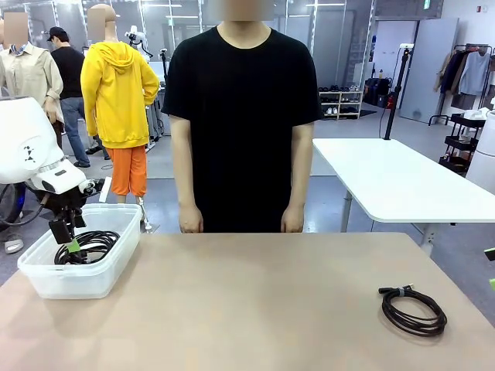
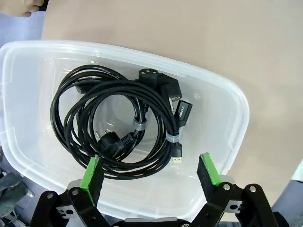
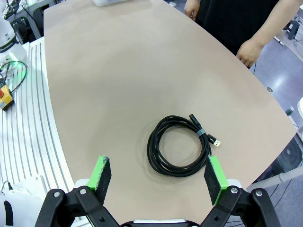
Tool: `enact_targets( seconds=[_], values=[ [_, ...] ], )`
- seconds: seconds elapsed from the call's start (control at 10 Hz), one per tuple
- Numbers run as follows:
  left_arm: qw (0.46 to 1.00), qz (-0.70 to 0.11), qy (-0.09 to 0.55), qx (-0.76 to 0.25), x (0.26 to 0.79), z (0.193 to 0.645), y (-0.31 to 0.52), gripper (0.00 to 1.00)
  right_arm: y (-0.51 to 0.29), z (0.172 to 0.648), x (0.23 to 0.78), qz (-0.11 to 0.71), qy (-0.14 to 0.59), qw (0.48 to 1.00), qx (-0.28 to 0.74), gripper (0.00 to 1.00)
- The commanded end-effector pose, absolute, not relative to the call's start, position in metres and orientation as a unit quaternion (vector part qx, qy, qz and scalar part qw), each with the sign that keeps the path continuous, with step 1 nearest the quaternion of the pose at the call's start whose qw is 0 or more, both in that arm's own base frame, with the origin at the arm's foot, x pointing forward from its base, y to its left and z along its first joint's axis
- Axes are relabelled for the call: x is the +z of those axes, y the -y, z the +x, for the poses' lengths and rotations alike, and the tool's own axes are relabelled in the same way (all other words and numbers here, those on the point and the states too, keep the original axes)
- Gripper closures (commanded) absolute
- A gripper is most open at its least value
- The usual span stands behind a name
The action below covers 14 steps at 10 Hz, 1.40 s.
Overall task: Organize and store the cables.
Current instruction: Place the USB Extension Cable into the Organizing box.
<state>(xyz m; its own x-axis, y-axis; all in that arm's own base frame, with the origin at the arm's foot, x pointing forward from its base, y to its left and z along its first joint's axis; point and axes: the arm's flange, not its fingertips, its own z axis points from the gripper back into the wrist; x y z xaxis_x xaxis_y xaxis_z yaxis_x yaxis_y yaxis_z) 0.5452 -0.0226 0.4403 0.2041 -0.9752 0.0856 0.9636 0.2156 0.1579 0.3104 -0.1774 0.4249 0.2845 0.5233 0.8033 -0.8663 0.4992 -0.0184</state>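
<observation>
- We see the left gripper [image 2: 150, 172] hanging over the clear plastic bin [image 2: 227, 142], jaws spread wide, holding nothing.
- Just beyond its fingertips, coiled cables [image 2: 118, 127] with plug ends lie inside the bin.
- Right gripper [image 3: 158, 177] hangs jaws apart, empty, above the table [image 3: 118, 80].
- One coiled cable [image 3: 179, 146] lies on the table, between and just ahead of its pads.

front: level across table [image 1: 255, 301] at far-side person [image 1: 241, 116] | left wrist: close, straight down into bin [image 2: 227, 101] at near left | right wrist: higher, down on coiled cable [image 3: 180, 146] at near right | both shared with front
</observation>
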Motion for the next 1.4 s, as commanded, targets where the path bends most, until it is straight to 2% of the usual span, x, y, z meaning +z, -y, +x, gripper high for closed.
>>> enact_targets(
  seconds=[0.0,0.2,0.3,0.5,0.7,0.8,1.1,1.3],
  values=[
    [0.771,0.033,0.08,-0.63,0.441,0.547,0.021,0.0,0.177,0.312,0.428,0.222,0.399,0.771,0.445,0.0],
    [0.775,0.035,0.083,-0.625,0.44,0.545,0.023,0.0,0.177,0.312,0.428,0.222,0.399,0.771,0.445,0.0],
    [0.792,-0.015,0.116,-0.599,0.466,0.529,0.02,0.0,0.177,0.312,0.428,0.222,0.399,0.771,0.445,0.0],
    [0.818,-0.054,0.169,-0.547,0.499,0.477,0.0,0.0,0.177,0.312,0.428,0.222,0.399,0.771,0.445,0.0],
    [0.814,-0.132,0.22,-0.522,0.51,0.423,-0.037,0.0,0.177,0.312,0.428,0.222,0.399,0.771,0.445,0.0],
    [0.786,-0.176,0.255,-0.536,0.511,0.404,-0.049,0.0,0.177,0.312,0.428,0.222,0.399,0.771,0.445,0.0],
    [0.715,-0.188,0.323,-0.591,0.497,0.372,-0.085,0.0,0.177,0.312,0.428,0.222,0.399,0.771,0.445,0.0],
    [0.698,-0.186,0.361,-0.59,0.487,0.366,-0.108,0.0,0.177,0.312,0.428,0.222,0.399,0.771,0.445,0.0]
  ],
)
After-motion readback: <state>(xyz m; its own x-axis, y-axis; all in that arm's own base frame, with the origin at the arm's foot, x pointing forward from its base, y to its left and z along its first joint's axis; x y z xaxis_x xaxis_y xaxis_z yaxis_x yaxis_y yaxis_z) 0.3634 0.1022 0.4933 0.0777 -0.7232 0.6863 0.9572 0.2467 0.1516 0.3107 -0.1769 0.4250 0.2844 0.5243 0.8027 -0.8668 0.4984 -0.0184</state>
